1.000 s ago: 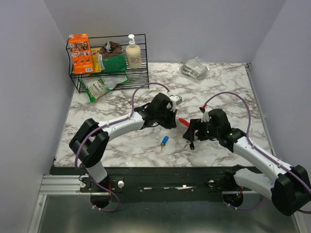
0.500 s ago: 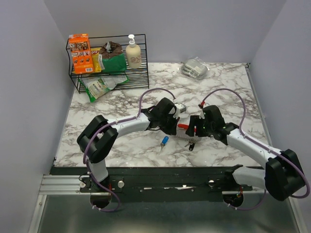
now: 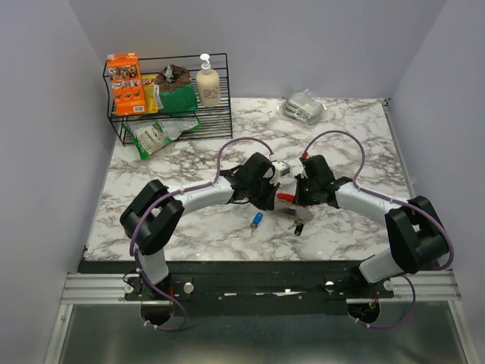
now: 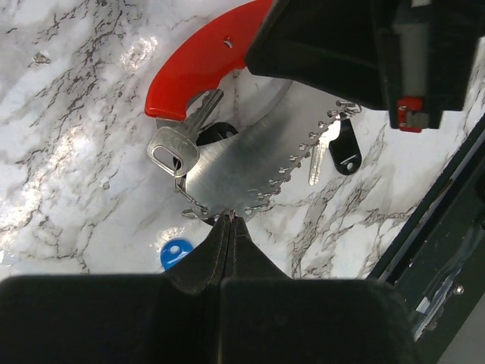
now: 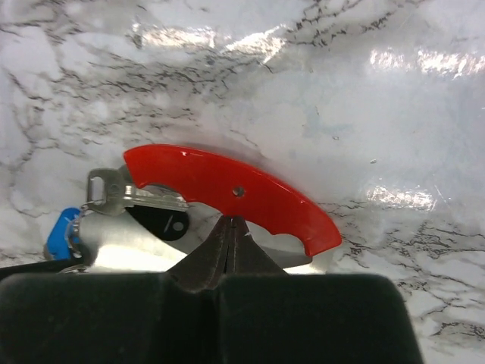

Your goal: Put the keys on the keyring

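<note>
Both arms are stretched out low and angled in toward each other, so the wrists nearly meet in the middle. The left arm (image 3: 198, 196) reaches forward and to the right from a bent elbow, and the right arm (image 3: 362, 202) mirrors it, reaching forward and left. The left jaws are pinched tight, with the fingertips (image 4: 216, 246) meeting in a point. Same deal on the right jaws: fingertips (image 5: 216, 250) pressed together, no gap showing.
</note>
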`<state>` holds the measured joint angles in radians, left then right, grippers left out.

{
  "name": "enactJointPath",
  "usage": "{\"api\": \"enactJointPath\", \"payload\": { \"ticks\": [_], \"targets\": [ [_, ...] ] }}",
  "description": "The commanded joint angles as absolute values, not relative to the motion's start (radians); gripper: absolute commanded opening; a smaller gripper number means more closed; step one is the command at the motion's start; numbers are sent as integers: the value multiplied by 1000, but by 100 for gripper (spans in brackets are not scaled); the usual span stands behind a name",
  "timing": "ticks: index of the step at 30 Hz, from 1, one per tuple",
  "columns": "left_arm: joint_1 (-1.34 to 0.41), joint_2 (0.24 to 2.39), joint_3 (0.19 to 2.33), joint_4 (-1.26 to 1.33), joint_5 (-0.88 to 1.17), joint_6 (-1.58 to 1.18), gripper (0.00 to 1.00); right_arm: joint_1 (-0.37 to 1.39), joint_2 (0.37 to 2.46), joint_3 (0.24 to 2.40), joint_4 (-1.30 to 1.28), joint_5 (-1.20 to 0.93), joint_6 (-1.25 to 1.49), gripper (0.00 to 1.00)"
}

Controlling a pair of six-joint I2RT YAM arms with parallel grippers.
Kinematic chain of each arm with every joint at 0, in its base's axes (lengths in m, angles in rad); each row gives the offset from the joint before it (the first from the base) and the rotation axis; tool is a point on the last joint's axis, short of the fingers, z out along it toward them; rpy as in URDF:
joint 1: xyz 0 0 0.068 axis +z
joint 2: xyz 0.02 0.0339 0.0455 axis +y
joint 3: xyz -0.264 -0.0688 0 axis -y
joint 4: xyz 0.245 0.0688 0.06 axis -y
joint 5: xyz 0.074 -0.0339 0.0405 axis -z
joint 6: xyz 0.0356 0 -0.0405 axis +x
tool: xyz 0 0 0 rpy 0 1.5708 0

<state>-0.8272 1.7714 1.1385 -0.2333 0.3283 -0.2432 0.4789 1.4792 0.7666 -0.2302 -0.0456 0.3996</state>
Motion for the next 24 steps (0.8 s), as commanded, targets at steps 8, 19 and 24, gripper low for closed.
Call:
{"api": "enactJointPath", "payload": {
  "ticks": [8, 19, 24],
  "targets": [
    [-828, 1810, 1161, -238, 226, -244, 0, 497, 1479, 733, -360, -66, 449, 1],
    [-825, 1882, 1227, -253, 218, -226, 0, 538, 1342, 689, -426, -153, 486, 1],
    [-824, 1899, 1264, -279, 199, -198, 0, 543, 1331, 687, -423, -161, 494, 1]
  ]
}}
